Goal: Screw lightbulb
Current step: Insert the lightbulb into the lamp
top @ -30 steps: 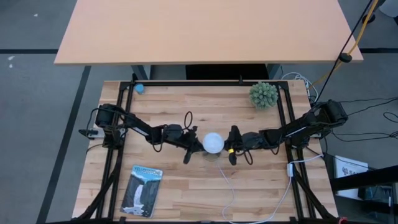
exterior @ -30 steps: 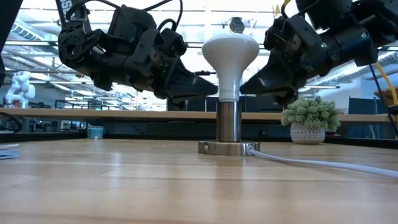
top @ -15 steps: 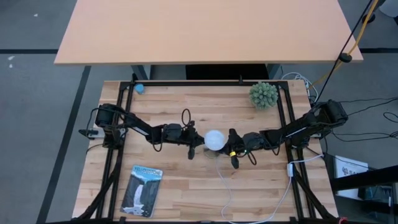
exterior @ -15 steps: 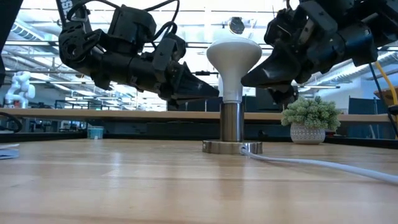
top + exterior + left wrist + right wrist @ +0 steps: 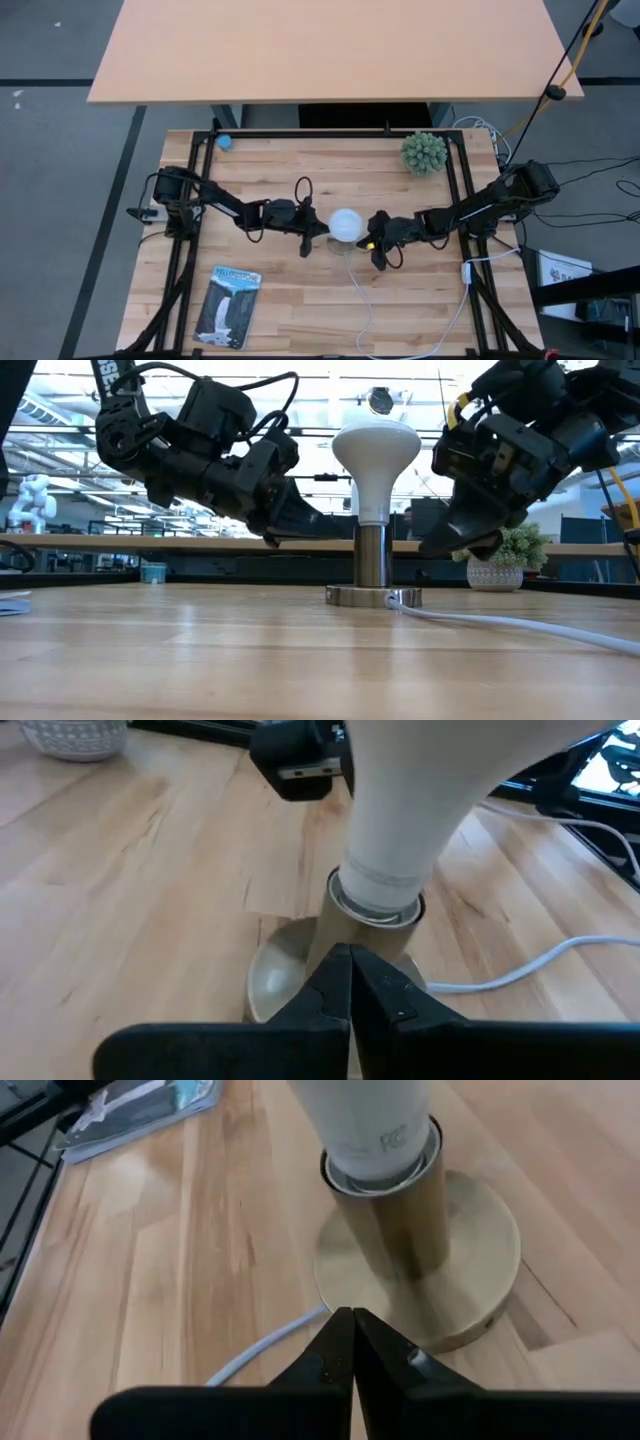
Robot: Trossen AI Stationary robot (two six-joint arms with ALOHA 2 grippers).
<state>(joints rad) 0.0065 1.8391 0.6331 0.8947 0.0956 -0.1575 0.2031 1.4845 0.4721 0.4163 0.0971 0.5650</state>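
Note:
The white frosted lightbulb (image 5: 346,225) stands upright with its screw end in the brass socket base (image 5: 372,575) at the table's middle; a white cord (image 5: 365,300) runs from the base to the near edge. My left gripper (image 5: 320,235) is shut, just left of the socket column (image 5: 330,920), tipped down below the bulb's dome (image 5: 376,450). My right gripper (image 5: 372,243) is shut, just right of the base, its tips above the base's rim (image 5: 480,1280). In the low view both tips stand apart from the bulb.
A spiky green ball plant in a white pot (image 5: 424,152) stands at the far right. A flat plastic package (image 5: 230,305) lies at the near left. A small blue thing (image 5: 224,142) sits at the far left corner. The cord (image 5: 500,622) crosses the near right.
Both grippers have drawn back from the bulb's neck and tipped down: the left one a little lower, the right one toward the right and lower, turning about its own axis. The bulb stays upright in the socket.

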